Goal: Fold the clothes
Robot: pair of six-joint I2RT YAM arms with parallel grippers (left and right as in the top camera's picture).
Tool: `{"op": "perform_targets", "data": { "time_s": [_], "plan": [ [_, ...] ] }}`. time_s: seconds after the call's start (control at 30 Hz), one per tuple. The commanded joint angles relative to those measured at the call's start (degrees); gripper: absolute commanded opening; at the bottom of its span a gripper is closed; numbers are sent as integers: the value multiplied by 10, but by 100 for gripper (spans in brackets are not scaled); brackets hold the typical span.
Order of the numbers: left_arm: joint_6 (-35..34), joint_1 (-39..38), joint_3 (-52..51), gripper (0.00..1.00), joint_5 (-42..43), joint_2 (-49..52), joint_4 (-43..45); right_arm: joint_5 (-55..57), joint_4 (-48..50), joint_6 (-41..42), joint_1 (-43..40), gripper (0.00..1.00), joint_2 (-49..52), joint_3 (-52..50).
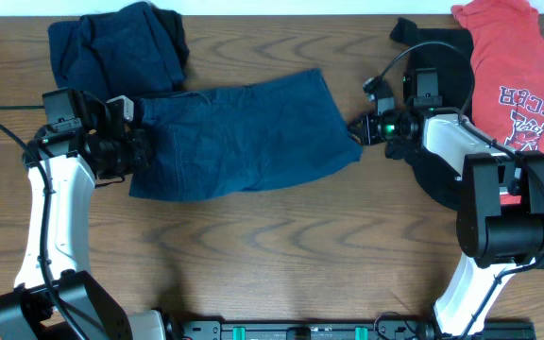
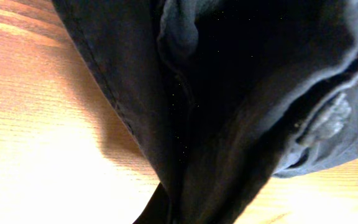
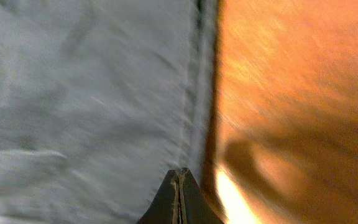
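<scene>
Overhead view: blue shorts [image 1: 244, 137] lie on the wooden table [image 1: 281, 255], their left end held up by the left gripper, with their long axis running from the left gripper [image 1: 140, 144] to the right gripper [image 3: 179, 177]. Cloth fills the left camera, gripped in those fingers. The right fingers are pressed together with the hem just ahead of their tips, and open wood on the near side of both looks like room to fold.

Both arms reach inward over the table; right gripper [image 3: 179, 177] pinched closed, left gripper [image 1: 140, 142] fingers gripping the cloth.
</scene>
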Motion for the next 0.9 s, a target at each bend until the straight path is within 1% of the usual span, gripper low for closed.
{"op": "perform_targets", "data": {
  "time_s": [0.0, 0.13, 0.37, 0.53, 0.73, 0.8, 0.87],
  "plan": [
    [-3, -8, 1, 6, -4, 0, 2, -83, 31, 37, 9, 1, 5, 23],
    [-3, -16, 1, 6, -4, 0, 9, -48, 66, 55, 24, 1, 7, 24],
    [-18, -19, 1, 6, -4, 0, 13, 22, 70, 53, 66, 1, 35, 24],
    [-21, -19, 7, 6, -4, -1, 14, 61, 67, 57, 78, 1, 59, 24],
    [-57, -24, 31, 6, 2, -12, 8, 74, 53, 59, 75, 1, 79, 24],
    [-60, -33, 39, 6, 2, -20, 8, 76, 51, 59, 75, 1, 87, 24],
    [-79, -50, 42, 6, 2, -26, 20, 76, 49, 59, 76, 1, 94, 24]
  ]
}}
